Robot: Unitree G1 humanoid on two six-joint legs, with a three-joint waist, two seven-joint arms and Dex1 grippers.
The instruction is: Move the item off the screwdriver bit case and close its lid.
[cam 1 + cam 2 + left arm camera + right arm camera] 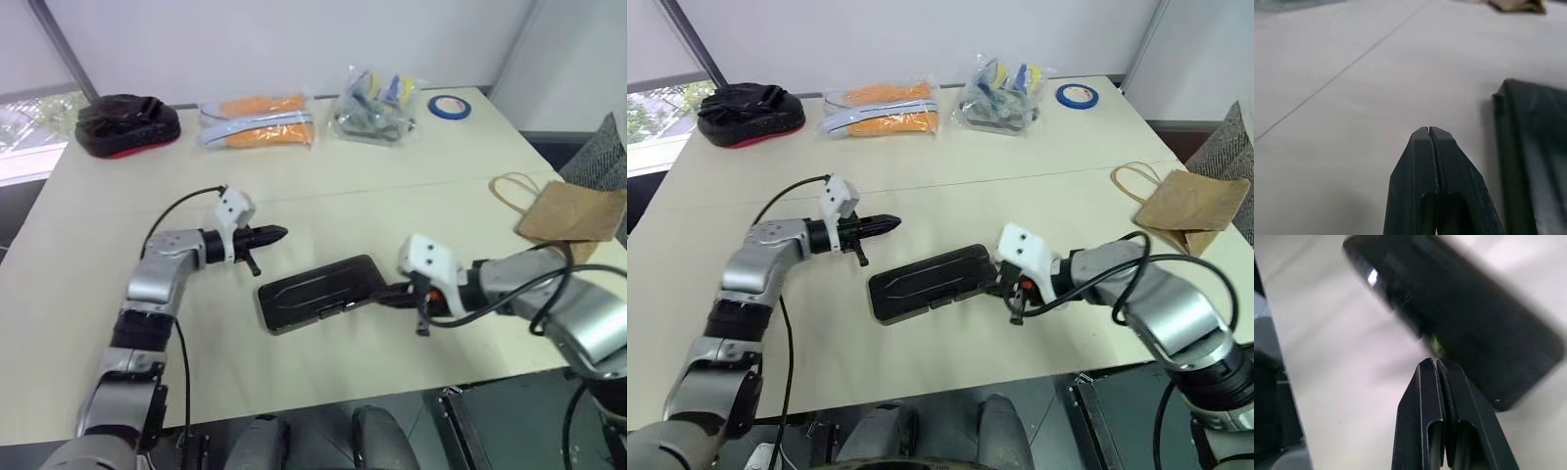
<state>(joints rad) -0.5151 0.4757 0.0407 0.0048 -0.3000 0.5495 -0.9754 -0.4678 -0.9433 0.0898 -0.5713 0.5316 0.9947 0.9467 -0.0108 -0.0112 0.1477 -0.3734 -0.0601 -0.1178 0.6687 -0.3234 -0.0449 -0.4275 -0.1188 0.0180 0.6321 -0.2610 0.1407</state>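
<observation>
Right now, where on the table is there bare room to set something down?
Bare: the wide strip between the closed screwdriver bit case and the back row, and the front-left corner. Crowded: the back edge, with black-and-red pouch, plastic bags and tape roll; the paper bag fills the right edge.

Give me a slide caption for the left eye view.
Screwdriver bit case lies closed between two shut claws, left claw, right claw; paper bag set aside.

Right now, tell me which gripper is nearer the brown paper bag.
Right. The right gripper sits at the closed case's near end, on the paper bag's side; the left gripper is beyond the case, farther away.
</observation>
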